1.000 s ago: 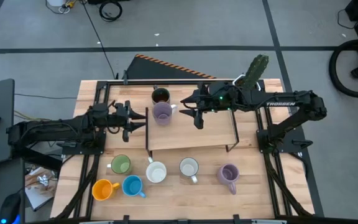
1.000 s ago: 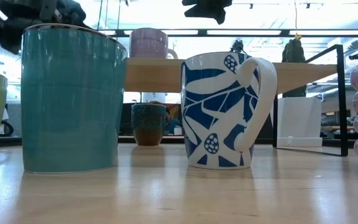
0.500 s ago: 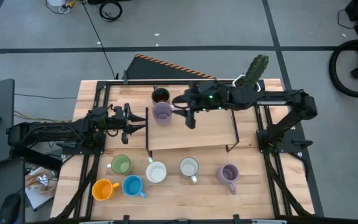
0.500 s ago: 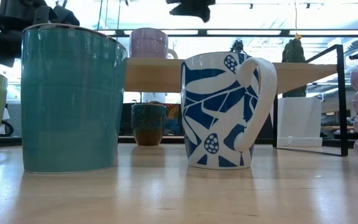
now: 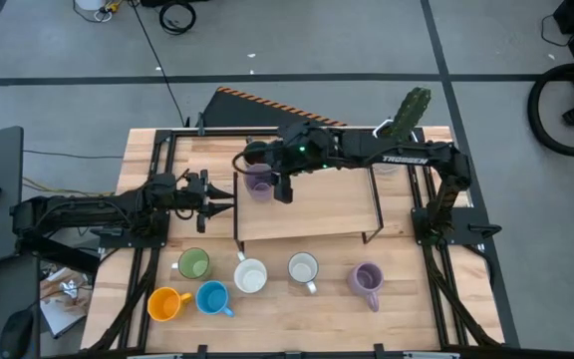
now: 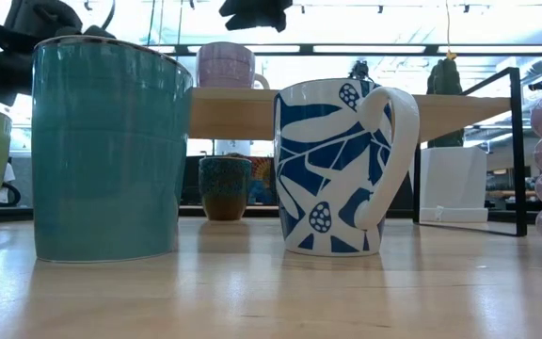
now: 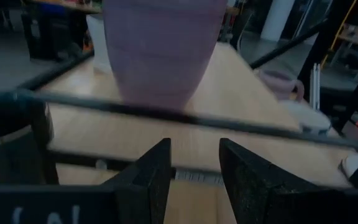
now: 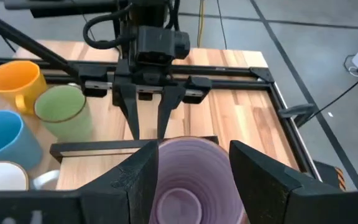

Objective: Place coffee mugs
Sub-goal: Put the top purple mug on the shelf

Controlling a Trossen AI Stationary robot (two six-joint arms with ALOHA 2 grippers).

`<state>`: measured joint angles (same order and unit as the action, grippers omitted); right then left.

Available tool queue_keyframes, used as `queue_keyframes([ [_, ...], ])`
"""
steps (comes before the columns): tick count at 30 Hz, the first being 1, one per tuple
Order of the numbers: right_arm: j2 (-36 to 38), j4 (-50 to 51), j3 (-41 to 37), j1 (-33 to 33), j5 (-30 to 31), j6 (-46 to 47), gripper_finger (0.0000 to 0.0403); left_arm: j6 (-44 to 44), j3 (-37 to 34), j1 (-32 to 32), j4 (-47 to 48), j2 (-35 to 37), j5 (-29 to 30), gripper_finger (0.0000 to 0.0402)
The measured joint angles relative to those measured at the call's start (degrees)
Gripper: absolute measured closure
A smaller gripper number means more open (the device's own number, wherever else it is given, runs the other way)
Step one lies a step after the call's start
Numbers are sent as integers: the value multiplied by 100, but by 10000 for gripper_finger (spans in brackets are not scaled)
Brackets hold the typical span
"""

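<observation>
Currently right gripper [image 8: 191, 177] poised over lavender ceramic mug [image 5: 258, 180] on raised wooden shelf [image 5: 337, 209], fingers parted astride rim, nothing gripped; left gripper [image 5: 217, 193] just beside shelf edge, part-open, empty.

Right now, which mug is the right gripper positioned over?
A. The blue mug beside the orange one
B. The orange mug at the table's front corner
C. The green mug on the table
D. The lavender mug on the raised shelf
D: the right gripper sits over the lavender mug on the raised shelf, and the right wrist view shows that mug's rim between its open fingers.
</observation>
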<state>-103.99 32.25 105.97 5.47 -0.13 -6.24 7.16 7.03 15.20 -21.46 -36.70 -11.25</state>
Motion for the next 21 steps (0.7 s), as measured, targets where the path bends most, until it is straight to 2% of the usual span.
queue_keyframes([
  [13,7,231,114,-323,32,217,199,13,0,0,87,-3,12,260],
  [21,3,249,109,-399,49,220,199,-28,0,0,84,-3,599,260],
])
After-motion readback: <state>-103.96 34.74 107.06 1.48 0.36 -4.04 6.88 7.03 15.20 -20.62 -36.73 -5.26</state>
